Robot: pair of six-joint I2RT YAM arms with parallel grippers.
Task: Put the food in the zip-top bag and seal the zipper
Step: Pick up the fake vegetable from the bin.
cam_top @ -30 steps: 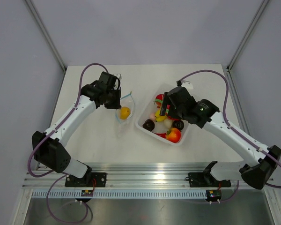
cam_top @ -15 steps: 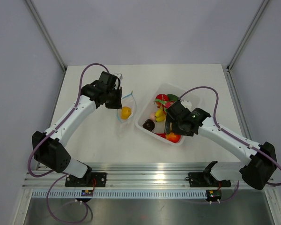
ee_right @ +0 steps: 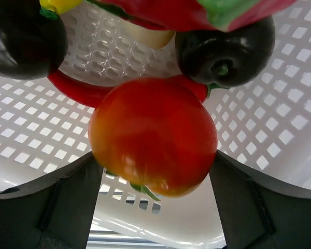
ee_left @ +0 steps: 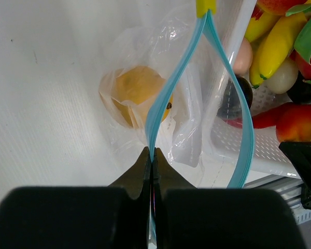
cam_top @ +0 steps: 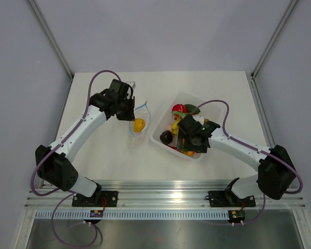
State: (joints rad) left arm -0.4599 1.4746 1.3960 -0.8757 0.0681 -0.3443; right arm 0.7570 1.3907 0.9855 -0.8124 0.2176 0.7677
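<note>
Left gripper is clenched on the light blue zipper. The zip-top bag is thin, crinkled clear film with its mouth gaping and its top cut off by the frame. A yellow-orange fruit sits blurred inside it. Right gripper brackets a glossy round tomato in the perforated white tray; whether it is actually gripping, cannot tell.
</note>
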